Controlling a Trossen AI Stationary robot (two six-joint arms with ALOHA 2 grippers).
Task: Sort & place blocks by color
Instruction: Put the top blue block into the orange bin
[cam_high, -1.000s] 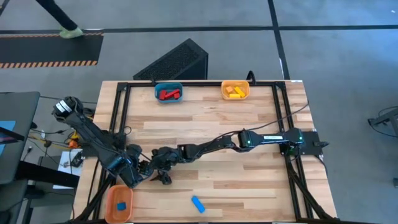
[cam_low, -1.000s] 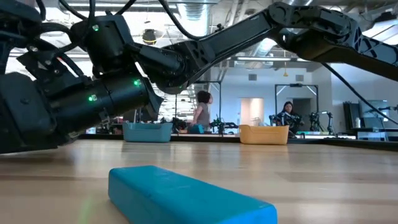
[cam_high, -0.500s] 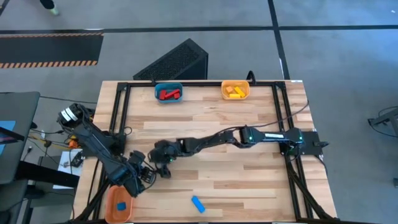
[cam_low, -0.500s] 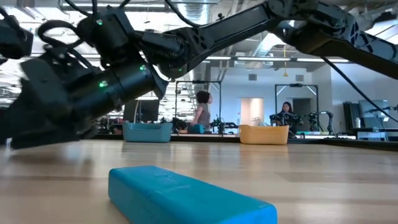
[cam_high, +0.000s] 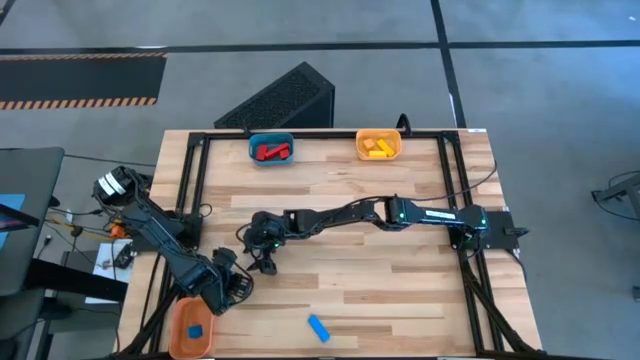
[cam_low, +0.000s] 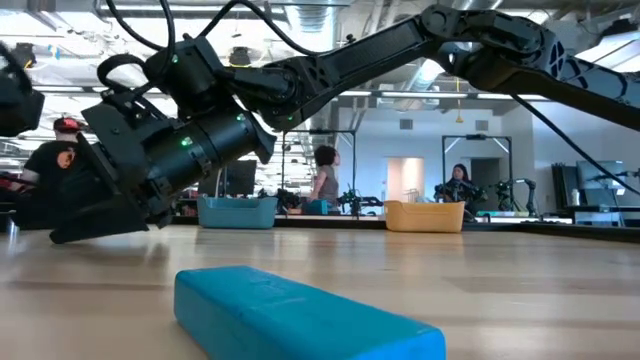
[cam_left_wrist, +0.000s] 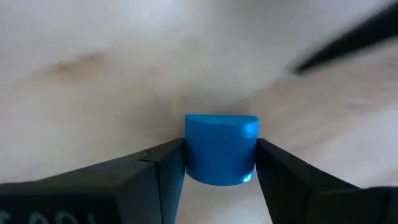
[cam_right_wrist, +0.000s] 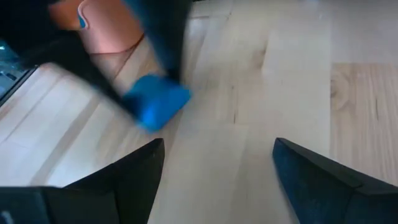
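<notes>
My left end effector (cam_high: 232, 287) sits clamped on a small blue plastic block (cam_left_wrist: 221, 148). My right end effector (cam_high: 262, 240) hangs near, up-bench, crowding that side. The orange plastic bin (cam_high: 192, 325) lies just beside my left one. Bare wooden bench (cam_high: 400, 290) stretches open beyond, save one blue plastic bar (cam_high: 318, 327).

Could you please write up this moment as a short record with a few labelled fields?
left gripper: shut on a blue block, near the orange bin
right gripper: fingers open, empty, above mid-table
orange bin: front-left corner, holds one blue block
loose block: blue bar on the table's front edge
blue bin: red blocks, far edge
far orange bin: yellow blocks
</notes>
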